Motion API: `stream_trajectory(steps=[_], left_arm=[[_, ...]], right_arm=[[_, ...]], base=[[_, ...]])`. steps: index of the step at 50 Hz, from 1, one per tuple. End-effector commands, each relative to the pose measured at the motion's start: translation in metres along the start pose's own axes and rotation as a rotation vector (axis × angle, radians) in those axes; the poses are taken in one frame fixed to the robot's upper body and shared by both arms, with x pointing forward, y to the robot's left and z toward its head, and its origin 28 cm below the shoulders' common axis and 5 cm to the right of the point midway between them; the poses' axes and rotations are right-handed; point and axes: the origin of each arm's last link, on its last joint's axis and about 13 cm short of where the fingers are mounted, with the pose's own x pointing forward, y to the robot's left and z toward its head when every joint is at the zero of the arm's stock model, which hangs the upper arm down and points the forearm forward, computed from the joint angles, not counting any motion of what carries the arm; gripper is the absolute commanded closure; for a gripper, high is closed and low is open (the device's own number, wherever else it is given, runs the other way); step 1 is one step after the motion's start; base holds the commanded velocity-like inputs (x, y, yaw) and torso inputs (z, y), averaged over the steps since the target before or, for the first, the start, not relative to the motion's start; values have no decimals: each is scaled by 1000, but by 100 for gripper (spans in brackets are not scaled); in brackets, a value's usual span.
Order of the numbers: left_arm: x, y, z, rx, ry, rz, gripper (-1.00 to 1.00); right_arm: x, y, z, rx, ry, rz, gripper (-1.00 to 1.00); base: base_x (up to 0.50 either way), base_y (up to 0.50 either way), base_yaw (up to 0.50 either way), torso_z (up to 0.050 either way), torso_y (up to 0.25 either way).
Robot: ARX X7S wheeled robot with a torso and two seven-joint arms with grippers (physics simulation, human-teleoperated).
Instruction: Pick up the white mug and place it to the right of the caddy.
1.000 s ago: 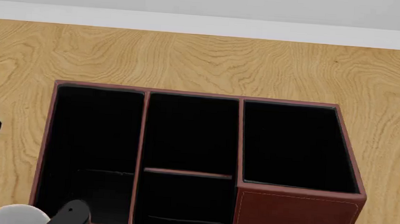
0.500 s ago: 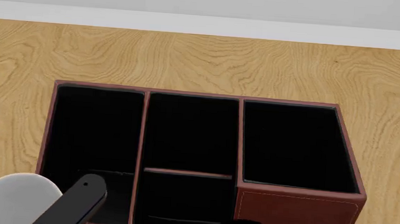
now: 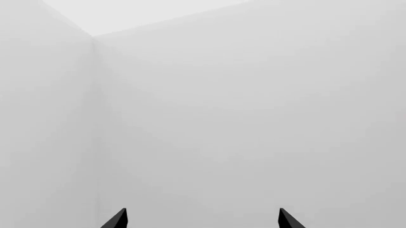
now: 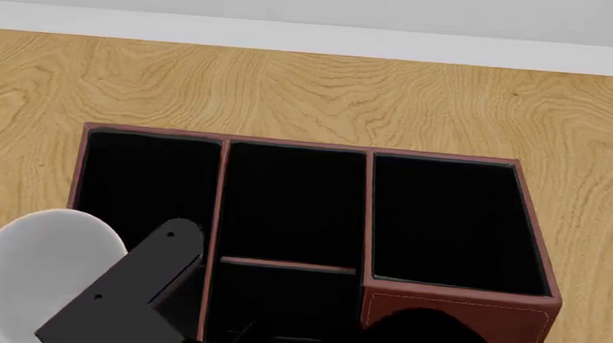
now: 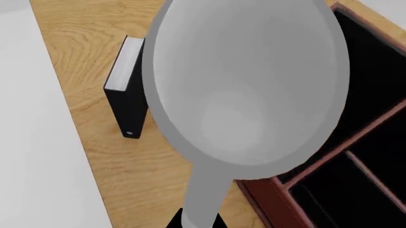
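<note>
1. Carry step: right gripper (image 4: 177,247) clamps the white mug (image 4: 46,271) by its handle, lifted beside the caddy (image 4: 453,319), over its left end.
2. Next: move across, set down past the caddy's right side.
3. Mug glossy, round, wide; caddy leather-look, boxy, black-lined compartments.
4. Left gripper (image 3: 201,219) spread, holding nothing.

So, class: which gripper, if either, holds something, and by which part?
The right gripper holds the white mug by its handle. The left gripper is open and holds nothing.

right pincer (image 5: 198,219) clamped — left pincer (image 3: 201,219) spread
</note>
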Motion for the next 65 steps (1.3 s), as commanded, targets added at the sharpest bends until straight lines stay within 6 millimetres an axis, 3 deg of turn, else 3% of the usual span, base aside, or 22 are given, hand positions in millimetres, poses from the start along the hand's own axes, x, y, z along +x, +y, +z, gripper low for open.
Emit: stream_trajectory(steps=[1,65], left_arm=[[0,0,2,-4,-2,2,-100],[2,-4,-1,-16,0,-23,-100]], right_arm=[[-14,-7,6,6,-36,-55,100],[-62,-41,5,127,-77,-282,100]], base=[[0,0,0,0,10],[0,0,0,0,0]])
